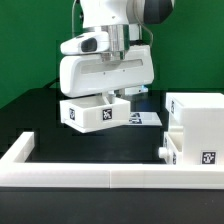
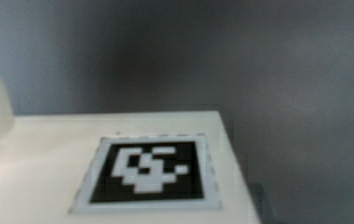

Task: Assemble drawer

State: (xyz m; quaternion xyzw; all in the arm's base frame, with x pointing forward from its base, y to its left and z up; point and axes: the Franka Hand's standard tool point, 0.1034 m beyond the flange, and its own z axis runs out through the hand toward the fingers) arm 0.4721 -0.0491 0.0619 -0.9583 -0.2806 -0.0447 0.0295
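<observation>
White plastic is nearly all that shows against the black tabletop [image 1: 40,125]. The robot arm's white two-finger gripper [image 1: 108,93] reaches down into a small white open-top plastic tray [image 1: 97,111], which seems to hang just clear of the table with its black-and-white square tag facing the exterior view's left. The fingers extend inside the tray, nearly closed and gripping its wall. On the exterior view's right stands the tall boxy white plastic housing [image 1: 195,118], and a second small white tray [image 1: 196,151] sits against its front, tag showing. A low white wall [image 1: 90,171] borders the table's near edge. From the wrist, a tag [image 2: 149,171] on a white surface takes up the lower left of the view.
</observation>
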